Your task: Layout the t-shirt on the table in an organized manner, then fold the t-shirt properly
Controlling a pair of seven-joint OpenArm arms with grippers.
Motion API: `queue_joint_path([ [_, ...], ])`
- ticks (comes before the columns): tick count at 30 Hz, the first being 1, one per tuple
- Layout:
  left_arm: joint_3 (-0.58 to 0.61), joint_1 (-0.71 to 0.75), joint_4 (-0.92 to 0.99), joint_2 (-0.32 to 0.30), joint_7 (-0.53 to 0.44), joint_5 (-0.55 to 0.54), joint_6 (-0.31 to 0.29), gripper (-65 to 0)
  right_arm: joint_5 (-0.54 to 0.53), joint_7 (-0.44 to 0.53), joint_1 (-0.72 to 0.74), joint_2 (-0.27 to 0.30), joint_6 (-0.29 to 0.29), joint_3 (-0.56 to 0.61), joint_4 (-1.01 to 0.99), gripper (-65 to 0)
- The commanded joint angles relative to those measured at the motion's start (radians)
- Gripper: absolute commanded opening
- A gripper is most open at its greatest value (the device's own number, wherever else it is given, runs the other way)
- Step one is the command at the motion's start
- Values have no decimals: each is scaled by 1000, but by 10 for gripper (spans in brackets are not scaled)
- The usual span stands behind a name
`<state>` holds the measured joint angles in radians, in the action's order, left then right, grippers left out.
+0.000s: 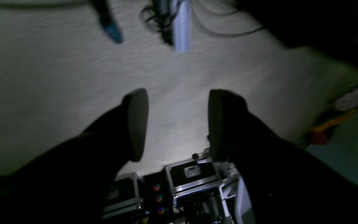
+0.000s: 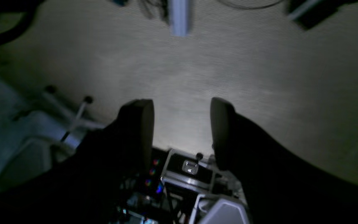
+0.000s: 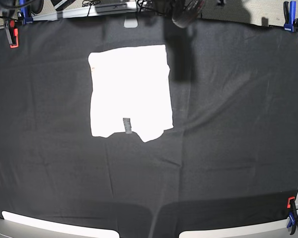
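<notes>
Shirt (image 3: 130,90) lies on desk (image 3: 228,148), plain white side up, folded into compact near-rectangle, left of centre in base view, toward far edge; long axis runs near-to-far; small grey tag at near hem. Left tool (image 1: 177,124) part open, empty; right tool (image 2: 182,133) part open, empty; both point off desk at pale floor and equipment cases, neither visible in base view. Shirt sits on right arm's side; judged right arm nearer for any further fold or tidying.
</notes>
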<state>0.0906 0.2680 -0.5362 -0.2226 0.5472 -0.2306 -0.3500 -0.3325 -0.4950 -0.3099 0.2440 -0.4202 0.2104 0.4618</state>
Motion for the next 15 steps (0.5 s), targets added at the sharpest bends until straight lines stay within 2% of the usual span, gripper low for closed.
queue_joint_path([
  [1,-1,-5,-6,-10,-3,-5,-8,-362,-3,12,-3,5,13,-1,1,-364],
  [4,-1,-5,-6,-16,-2,-5,-7,-362,-3,53,-6,5,45,0,1,-364],
  [9,-1,-2,-6,-7,17,-5,23,-362,-3,72,-6,5,47,0,1,-364],
  [15,-1,-2,-6,-5,9,-5,22,-362,-3,72,-6,5,47,0,1,-364],
])
